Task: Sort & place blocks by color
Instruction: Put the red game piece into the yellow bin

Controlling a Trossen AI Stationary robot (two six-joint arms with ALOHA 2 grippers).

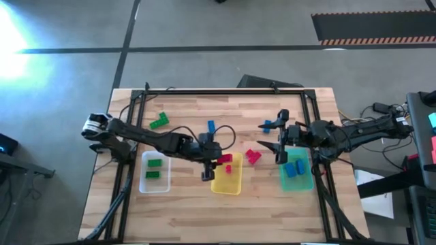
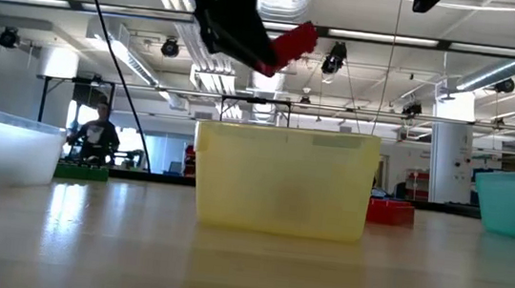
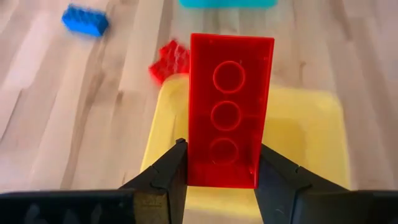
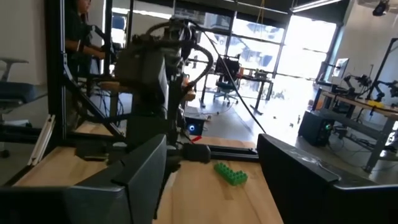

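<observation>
My left gripper (image 1: pixel 216 160) is shut on a red block (image 3: pixel 229 106), high over the yellow tray (image 1: pixel 227 181); the low view shows the block (image 2: pixel 287 46) well above the tray's rim (image 2: pixel 287 133). My right gripper (image 1: pixel 280 146) stands open and empty above the table beside the teal tray (image 1: pixel 297 178), which holds blue blocks (image 1: pixel 295 169). The clear tray (image 1: pixel 154 182) holds green blocks (image 1: pixel 154 168). Lying loose on the table are red blocks (image 1: pixel 253 156), a green block (image 1: pixel 160 121) and blue blocks (image 1: pixel 211 126) (image 1: pixel 267 124). My left gripper pinches the red block's two long sides at its near end (image 3: pixel 222 174) between the two fingers (image 3: pixel 166 177). The block sticks out ahead of the fingers, its hollow underside with three round tubes facing the wrist camera. It is lifted clear and tilted over the yellow tray.
A black frame runs along the table's far and side edges (image 1: pixel 225 90). Bare wood lies in front of the three trays toward the near edge (image 1: pixel 225 218). A person shows in the room behind the table (image 2: pixel 95 137).
</observation>
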